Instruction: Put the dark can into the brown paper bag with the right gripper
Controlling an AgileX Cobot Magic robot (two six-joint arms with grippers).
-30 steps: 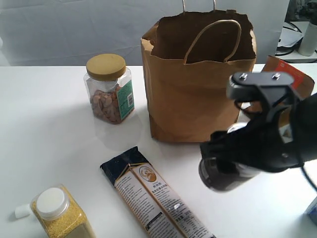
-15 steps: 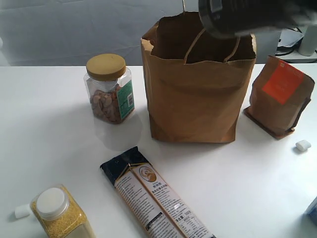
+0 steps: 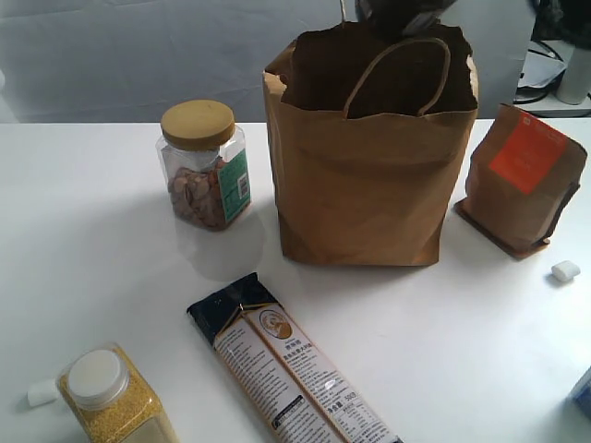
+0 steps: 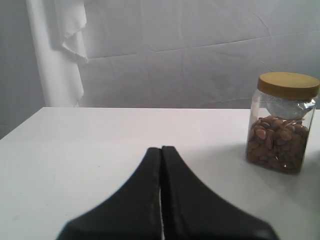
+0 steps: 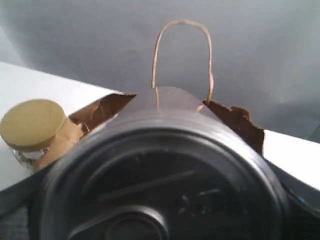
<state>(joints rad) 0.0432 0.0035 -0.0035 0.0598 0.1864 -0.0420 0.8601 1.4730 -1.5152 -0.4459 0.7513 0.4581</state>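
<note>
Exterior: your brown paper bag (image 3: 355, 175) stands upright mid-frame. The dark blur at the top edge, over its mouth, is probably the right gripper (image 3: 404, 11).

Left wrist: the left gripper (image 4: 161, 165) is pressed closed and empty, with the nut jar (image 4: 282, 127) nearby.

Right wrist: you see the dark can (image 5: 160, 170) clamped close-up, the bag's rim behind it.

Right wrist: dark can (image 5: 160, 190) in right claw (image 5: 160, 222) blurred, cut by frame edge | claw fingers (image 5: 12, 215) mere slivers either side of it | brown paper bag (image 5: 235, 117) beyond the claw: you get rim only, inside blocked | exterior: dark shape (image 3: 406, 11) above bag clipped by top edge, unidentifiable
</note>
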